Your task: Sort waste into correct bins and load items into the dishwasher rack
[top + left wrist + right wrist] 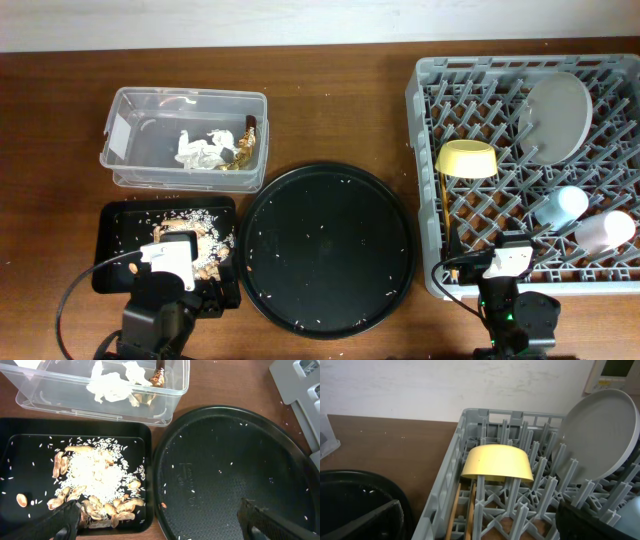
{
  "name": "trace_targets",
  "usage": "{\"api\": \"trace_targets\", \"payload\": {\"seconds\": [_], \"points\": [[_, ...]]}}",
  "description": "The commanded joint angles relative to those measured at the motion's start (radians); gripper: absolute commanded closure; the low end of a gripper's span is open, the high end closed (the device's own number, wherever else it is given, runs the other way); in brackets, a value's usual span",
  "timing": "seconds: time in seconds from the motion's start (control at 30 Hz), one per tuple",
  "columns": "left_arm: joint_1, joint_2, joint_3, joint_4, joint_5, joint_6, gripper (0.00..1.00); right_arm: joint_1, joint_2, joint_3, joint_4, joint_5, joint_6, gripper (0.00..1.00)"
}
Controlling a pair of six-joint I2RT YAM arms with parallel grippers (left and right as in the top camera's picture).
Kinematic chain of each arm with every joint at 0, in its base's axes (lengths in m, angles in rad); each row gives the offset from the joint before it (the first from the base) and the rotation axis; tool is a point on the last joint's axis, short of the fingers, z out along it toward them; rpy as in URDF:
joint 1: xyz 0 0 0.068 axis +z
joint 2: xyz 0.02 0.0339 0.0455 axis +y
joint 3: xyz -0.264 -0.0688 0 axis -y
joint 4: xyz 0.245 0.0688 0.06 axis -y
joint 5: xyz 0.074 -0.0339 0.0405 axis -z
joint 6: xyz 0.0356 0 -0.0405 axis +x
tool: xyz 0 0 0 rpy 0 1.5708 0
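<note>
Risk sits mostly on my left side. My left gripper (159,510) hangs high over the near edge of the shallow black tray (75,427), jaws spread wide with nothing between them. A careless descent there would clip the rim and throw the food scraps (95,477) onto the table. Loose rice grains speckle the round tray (240,460) beside it, and dragging a finger through them would only scatter them.

My right gripper (479,510) is likewise parted and empty, over the near end of the rack (420,110). The yellow bowl (496,462) sits upside down on pegs close in front of me. A nudge to the rack wall could tip it off, or shake the plate (555,115) leaning upright behind it.

By my count:
- **In the rack:** one plate, one bowl, two chopsticks (455,512) lying flat along the left wall, and a blue cup (560,205) and a pink cup (605,230) on their sides.
- **Bins:** two. The clear tub (50,400) holds one wrapper (159,372) and tissue (112,387), probably two wads, though they overlap too much to be sure.
- **Also here:** one rack and one round tray.
</note>
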Motion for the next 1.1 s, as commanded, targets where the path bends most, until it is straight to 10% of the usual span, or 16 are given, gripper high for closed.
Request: {"api": "trace_targets", "payload": {"seconds": [0.0,0.47,0.87,1.07], "points": [[-0.002,-0.004,-0.003,0.002,-0.012,-0.010,0.01,0.006,-0.010,-0.013,0.004,0.011,0.002,0.02],[0.095,-0.033,-0.032,0.014,-0.040,-0.005,0.01,0.006,-0.010,-0.013,0.004,0.011,0.002,0.02],[0.324,-0.369,-0.685,0.978,0.209,0.195,0.01,0.006,-0.010,-0.013,0.004,0.011,0.002,0.02],[0.326,-0.443,-0.694,0.862,0.215,0.257,0.01,0.006,-0.010,-0.013,0.004,0.011,0.002,0.02]]}}
